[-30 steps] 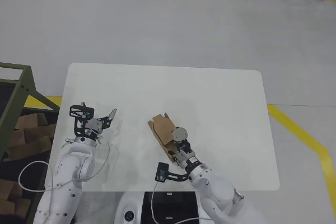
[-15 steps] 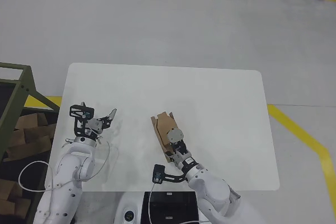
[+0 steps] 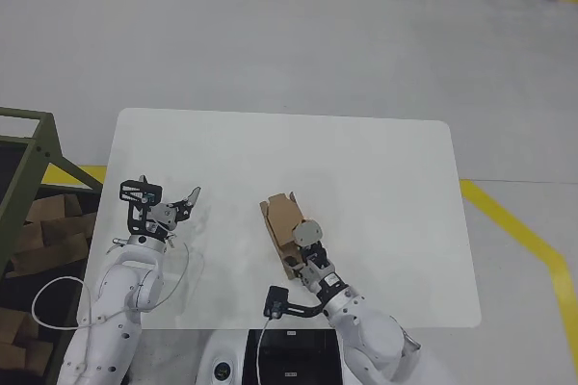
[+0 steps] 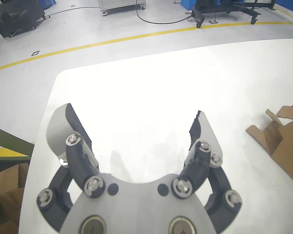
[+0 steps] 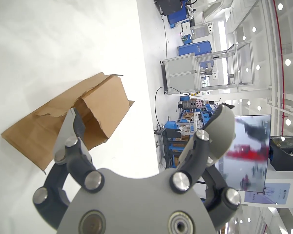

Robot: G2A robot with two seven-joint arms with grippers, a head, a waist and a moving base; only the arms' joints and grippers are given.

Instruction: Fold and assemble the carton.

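The left claw [image 4: 133, 120] hangs spread and empty over the left part of the surface [image 3: 366, 154], well apart from the carton [image 3: 279, 219]. The carton lies near the middle of the surface, partly folded, with one end open. The right claw [image 5: 149, 113] is spread, holding nothing, with one finger at that open end. The step in hand looks like turning the carton on the surface with the open right claw. The next move likely needs only the right claw. The cardboard shows no readable print.
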